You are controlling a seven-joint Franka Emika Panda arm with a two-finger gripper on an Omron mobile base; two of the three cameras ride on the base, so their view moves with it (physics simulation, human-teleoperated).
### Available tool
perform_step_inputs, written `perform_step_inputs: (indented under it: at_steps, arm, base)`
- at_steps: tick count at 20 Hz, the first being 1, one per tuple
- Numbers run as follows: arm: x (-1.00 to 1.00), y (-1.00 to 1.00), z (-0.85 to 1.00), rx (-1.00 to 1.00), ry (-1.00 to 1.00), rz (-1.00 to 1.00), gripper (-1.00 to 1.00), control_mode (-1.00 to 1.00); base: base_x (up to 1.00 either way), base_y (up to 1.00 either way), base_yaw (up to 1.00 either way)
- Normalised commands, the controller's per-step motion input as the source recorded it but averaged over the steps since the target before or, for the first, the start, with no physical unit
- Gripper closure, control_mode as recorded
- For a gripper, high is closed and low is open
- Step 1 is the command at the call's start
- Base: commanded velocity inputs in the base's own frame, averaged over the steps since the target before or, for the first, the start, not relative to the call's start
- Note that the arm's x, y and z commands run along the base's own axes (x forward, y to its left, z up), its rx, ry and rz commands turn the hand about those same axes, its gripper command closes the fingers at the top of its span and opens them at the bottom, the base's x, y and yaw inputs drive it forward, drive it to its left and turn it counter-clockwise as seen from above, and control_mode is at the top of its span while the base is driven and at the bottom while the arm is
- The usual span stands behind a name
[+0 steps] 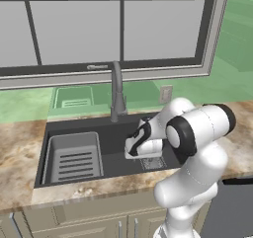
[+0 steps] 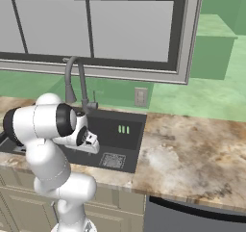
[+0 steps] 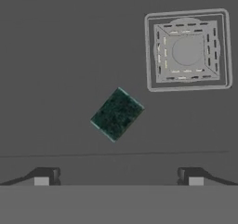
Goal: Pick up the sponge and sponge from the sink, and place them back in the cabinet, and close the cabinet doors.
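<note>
Black sink (image 3: 60, 56) floor below the gripper (image 3: 118, 174): dark-topped sponge (image 3: 116, 114) lying flat just ahead of the fingertips, turned diagonal; square drain (image 3: 187, 49) farther ahead, to the right, apart from it.

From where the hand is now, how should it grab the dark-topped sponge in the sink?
Straight down from above: the dark-topped sponge lies flat on the sink floor, beside the drain. It sits turned diagonally, so roll the open gripper to close across its two long edges.

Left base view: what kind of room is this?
A simulated kitchen, likely: a black rectangular sink with a grey gooseneck faucet, set in a brown marbled stone counter under a large window.
</note>
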Motion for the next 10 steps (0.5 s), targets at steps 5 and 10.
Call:
perform_step_inputs:
  at_steps: [5, 10]
  arm:
    - [0.0, 0.01, -0.03, 0.05, 0.0, -0.08, -1.0, -1.0]
    - [0.0, 0.0, -0.05, 0.02, 0.0, -0.09, -1.0, -1.0]
  base:
    - [0.0, 0.0, 0.0]
    - [0.0, 0.0, 0.0]
